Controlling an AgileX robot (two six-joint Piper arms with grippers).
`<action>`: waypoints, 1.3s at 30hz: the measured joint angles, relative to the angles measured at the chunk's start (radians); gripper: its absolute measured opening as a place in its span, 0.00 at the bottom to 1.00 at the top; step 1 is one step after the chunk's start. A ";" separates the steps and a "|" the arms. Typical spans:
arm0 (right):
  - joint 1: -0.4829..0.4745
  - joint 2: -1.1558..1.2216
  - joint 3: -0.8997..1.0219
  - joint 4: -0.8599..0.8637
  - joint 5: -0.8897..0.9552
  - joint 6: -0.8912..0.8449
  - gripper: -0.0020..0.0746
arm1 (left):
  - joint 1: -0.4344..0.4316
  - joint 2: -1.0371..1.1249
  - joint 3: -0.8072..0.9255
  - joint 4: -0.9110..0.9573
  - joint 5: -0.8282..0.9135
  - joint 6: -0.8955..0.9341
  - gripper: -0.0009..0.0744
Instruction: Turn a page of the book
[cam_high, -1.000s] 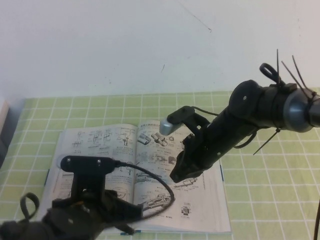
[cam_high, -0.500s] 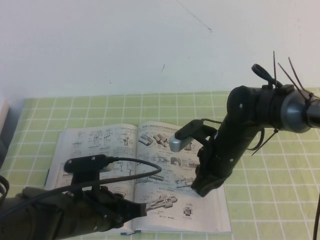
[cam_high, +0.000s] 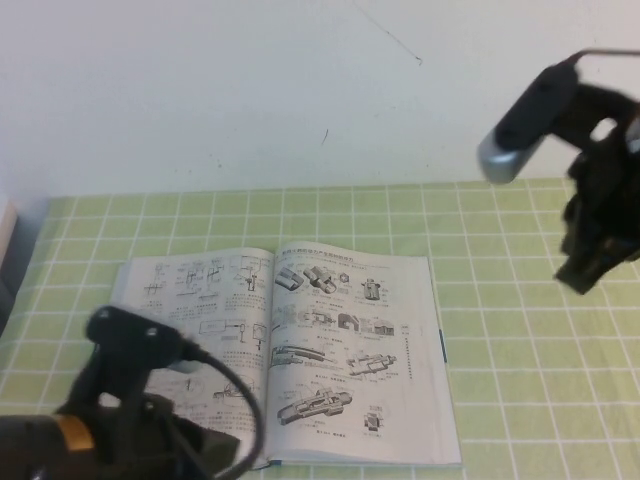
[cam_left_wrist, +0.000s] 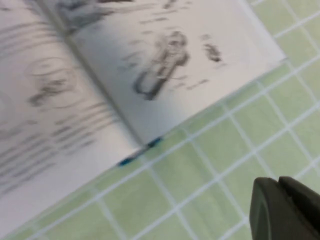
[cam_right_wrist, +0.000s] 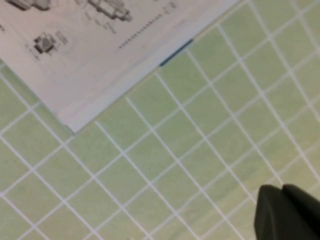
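Note:
The book (cam_high: 290, 350) lies open and flat on the green-checked table; the left wrist view shows it blurred (cam_left_wrist: 100, 75). Its right-hand page (cam_high: 355, 340) carries dark machine drawings in two columns; that page's corner (cam_right_wrist: 75, 60) shows in the right wrist view. My right gripper (cam_high: 582, 275) hangs in the air to the right of the book, well clear of it. It is shut and empty (cam_right_wrist: 282, 202). My left arm (cam_high: 130, 430) sits low at the near left. Its gripper (cam_left_wrist: 280, 200) is shut on nothing, above bare cloth just off the book's near edge.
The thin teal cover edge (cam_left_wrist: 140, 150) shows at the book's near side and along its right edge (cam_right_wrist: 175, 52). Green-checked cloth (cam_high: 540, 380) surrounds the book. A white wall (cam_high: 250, 90) stands behind. A pale object (cam_high: 6, 230) sits at the far left edge.
My right arm has lifted off the right-hand page and swung up and to the right, clear of the book. My left arm has drawn back toward the near left.

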 joint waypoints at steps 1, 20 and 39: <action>0.000 -0.048 0.000 -0.028 0.016 0.023 0.03 | 0.000 -0.051 0.000 0.136 0.003 -0.122 0.01; 0.000 -0.811 0.638 -0.131 -0.236 0.211 0.03 | 0.000 -0.999 0.158 1.080 0.085 -0.837 0.01; 0.000 -1.409 1.105 -0.255 -0.655 0.373 0.03 | 0.000 -1.020 0.329 1.017 -0.276 -0.841 0.01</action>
